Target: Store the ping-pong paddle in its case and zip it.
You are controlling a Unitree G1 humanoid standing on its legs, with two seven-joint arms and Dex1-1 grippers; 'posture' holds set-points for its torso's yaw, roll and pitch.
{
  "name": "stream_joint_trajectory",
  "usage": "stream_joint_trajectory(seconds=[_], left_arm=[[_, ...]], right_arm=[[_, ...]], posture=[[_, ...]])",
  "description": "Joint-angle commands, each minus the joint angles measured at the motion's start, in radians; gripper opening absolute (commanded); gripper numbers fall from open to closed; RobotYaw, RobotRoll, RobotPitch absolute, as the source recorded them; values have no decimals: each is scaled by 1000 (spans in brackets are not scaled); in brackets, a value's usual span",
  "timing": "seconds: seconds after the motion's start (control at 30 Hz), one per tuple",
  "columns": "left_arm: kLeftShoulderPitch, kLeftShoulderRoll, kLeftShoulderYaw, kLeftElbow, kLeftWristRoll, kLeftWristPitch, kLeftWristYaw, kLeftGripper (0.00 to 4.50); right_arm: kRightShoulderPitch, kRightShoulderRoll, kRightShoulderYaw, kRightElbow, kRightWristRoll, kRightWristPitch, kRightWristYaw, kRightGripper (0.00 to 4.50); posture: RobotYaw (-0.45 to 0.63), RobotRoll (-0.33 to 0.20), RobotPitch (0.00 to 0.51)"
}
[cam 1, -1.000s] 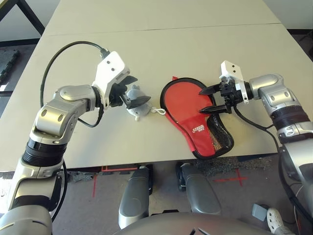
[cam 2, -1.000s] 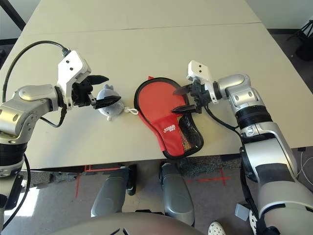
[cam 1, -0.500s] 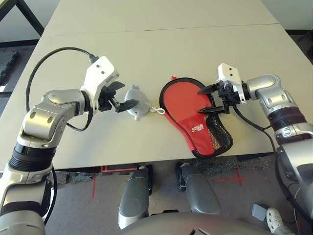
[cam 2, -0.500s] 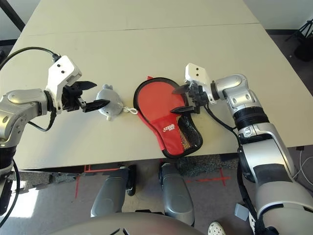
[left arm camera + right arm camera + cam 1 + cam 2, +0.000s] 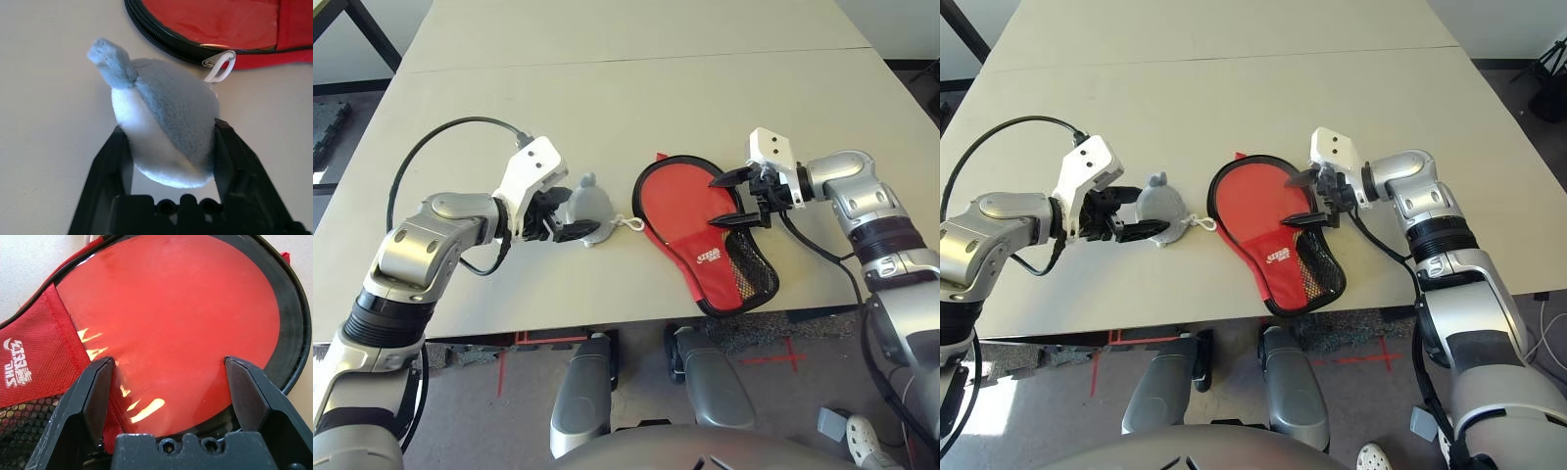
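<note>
- Lying at centre of the left eye view: case (image 5: 710,240), red side up on table (image 5: 636,108); left gripper (image 5: 566,217) closing on grey plush toy (image 5: 588,207) at centre left; right gripper (image 5: 734,200) spread open over the case's round end.
- Left wrist view: fingers (image 5: 113,161) closing on the toy's sides; zipper pull (image 5: 218,65) just beyond.
- Right wrist view: ping-pong paddle (image 5: 181,318), red face showing inside the black zipper rim.

you've got the case (image 5: 710,235) flat near the table's front edge, red side up, round end at 11 o'clock, mesh pocket at 5. paddle (image 5: 171,328) red face shows inside.
</note>
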Motion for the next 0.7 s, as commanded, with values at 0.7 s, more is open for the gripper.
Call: stream_joint_trajectory(seconds=[0.7], left_arm=[[-373, -151, -94, 508, 232, -322, -16, 56]], right_arm=[[88, 2, 47, -17, -70, 36, -60, 4500]], posture=[[87, 0, 227]])
